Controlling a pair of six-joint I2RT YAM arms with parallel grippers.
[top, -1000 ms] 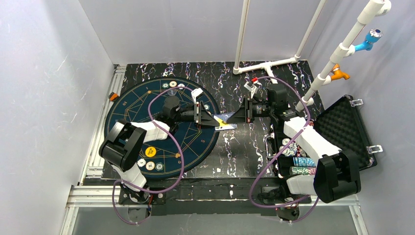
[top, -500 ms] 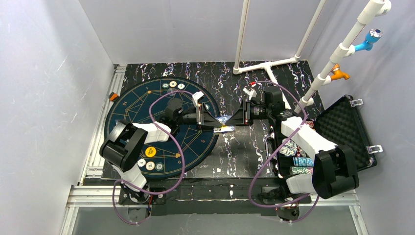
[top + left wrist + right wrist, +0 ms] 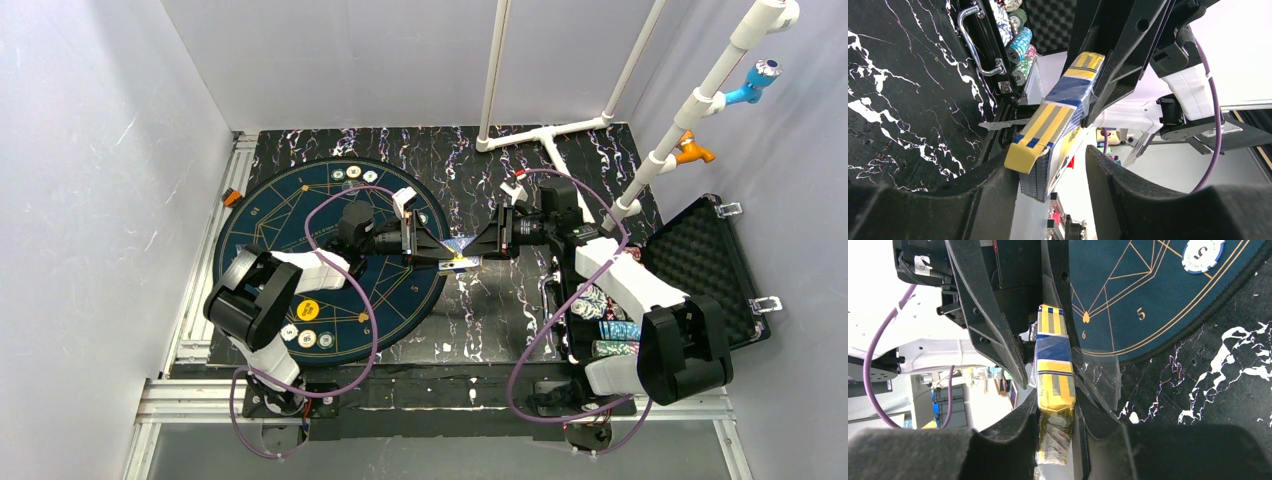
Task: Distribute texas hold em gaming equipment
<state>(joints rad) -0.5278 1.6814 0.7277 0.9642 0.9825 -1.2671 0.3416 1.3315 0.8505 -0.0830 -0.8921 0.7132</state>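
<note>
A yellow-and-blue pack of playing cards [image 3: 460, 252] in loose clear wrap hangs in the air between both grippers, at the right edge of the mat. My right gripper [image 3: 1055, 400] is shut on one end of the pack [image 3: 1053, 355]. My left gripper [image 3: 1050, 160] is open around the other end; the pack [image 3: 1058, 105] leans on one finger, with a gap to the other. Patterned blue card edges stick out there. Poker chips and button discs [image 3: 308, 338] lie on the mat's near edge, with more chips [image 3: 353, 174] at its far edge.
The round dark-blue mat [image 3: 270, 220] covers the table's left half. The open black foam-lined case [image 3: 700, 260] stands at the right with rows of chips [image 3: 610, 315] in it. White pipes stand at the back right. A chip marked 5 [image 3: 1202, 255] lies on the mat.
My right gripper has moved left with the pack, so its end now sits between my left gripper's open fingers. The two grippers are closer together.
</note>
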